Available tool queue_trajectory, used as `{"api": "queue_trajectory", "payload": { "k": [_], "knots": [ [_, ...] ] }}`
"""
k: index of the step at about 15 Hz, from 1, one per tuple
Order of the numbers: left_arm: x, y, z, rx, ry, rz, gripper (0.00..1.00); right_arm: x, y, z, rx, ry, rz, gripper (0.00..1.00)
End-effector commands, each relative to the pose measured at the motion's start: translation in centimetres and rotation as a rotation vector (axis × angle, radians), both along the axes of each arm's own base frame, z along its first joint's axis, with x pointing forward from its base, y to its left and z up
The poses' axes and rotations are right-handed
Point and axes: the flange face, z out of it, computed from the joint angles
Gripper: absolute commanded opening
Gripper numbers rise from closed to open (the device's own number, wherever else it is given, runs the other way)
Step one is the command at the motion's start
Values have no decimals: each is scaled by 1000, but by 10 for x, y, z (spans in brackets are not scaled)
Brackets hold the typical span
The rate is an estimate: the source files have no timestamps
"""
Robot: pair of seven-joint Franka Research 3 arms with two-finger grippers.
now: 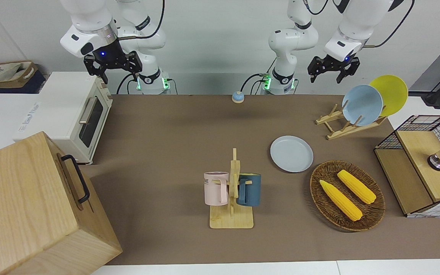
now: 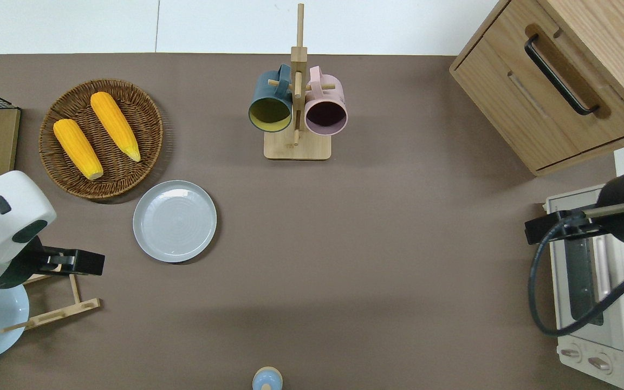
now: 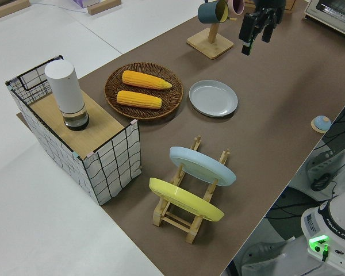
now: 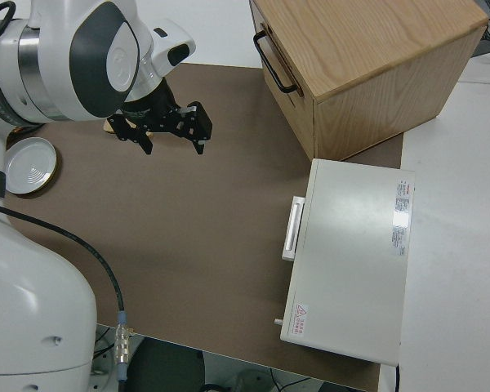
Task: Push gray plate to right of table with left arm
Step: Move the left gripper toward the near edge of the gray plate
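On table (image 1: pixel 166 133), nothing pushed yet. Noted big to small:

- Right arm's end: wooden cabinet (image 1: pixel 33 206) on the corner farthest from the robots, toaster oven (image 1: pixel 71 114) along the same end, nearer the robots.
- Left arm's end: wire shelf (image 1: pixel 418 164) at the edge, wicker basket (image 1: pixel 372 214) with two corn cobs beside it, plate rack (image 1: pixel 342 130) nearer the robots' edge.
- Gray plate (image 1: pixel 291 154) flat on the covering, just beside the basket, toward the left arm's end, roughly midway between the robots' edge and the opposite edge. Contacted by nothing.
- Mug tree (image 1: pixel 231 217) mid-table, near the edge farthest from the robots.
- Left gripper (image 1: pixel 324 78) up in the air, fingers spread wide, holding nothing, over the rack's wooden base per the overhead view (image 2: pixel 73 261), well apart from the plate.
- Right arm parked.

Progress, judged: zero. Left to do: reach the plate, come down on its side facing the left arm's end, then shove it across toward the oven's end. Bare covering between mug tree and robots' edge looks like the free lane.

View differences: front view gives the finger spread; overhead gives only a black bar there, but fixes what lies under the gripper. Yellow plate (image 3: pixel 184 201) whole in left side view, absent from overhead. Right side view catches just part of the plate (image 4: pixel 28 167) at its border.
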Motion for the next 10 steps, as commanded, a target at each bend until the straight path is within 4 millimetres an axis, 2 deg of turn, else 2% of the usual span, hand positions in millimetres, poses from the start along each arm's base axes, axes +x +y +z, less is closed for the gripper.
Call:
{"api": "queue_trajectory", "payload": {
  "k": [1,5,10],
  "knots": [
    [-2,-1,-31,-14,-24,-23,995,-3,-1,4,2,4,-14,983],
    [2,5,-78,-20,-55,-61,995,-3,-1,4,2,4,-14,983],
    [-1,9,-124,-19,-98,-57,993,-3,-2,4,2,4,-17,983]
  ]
}}
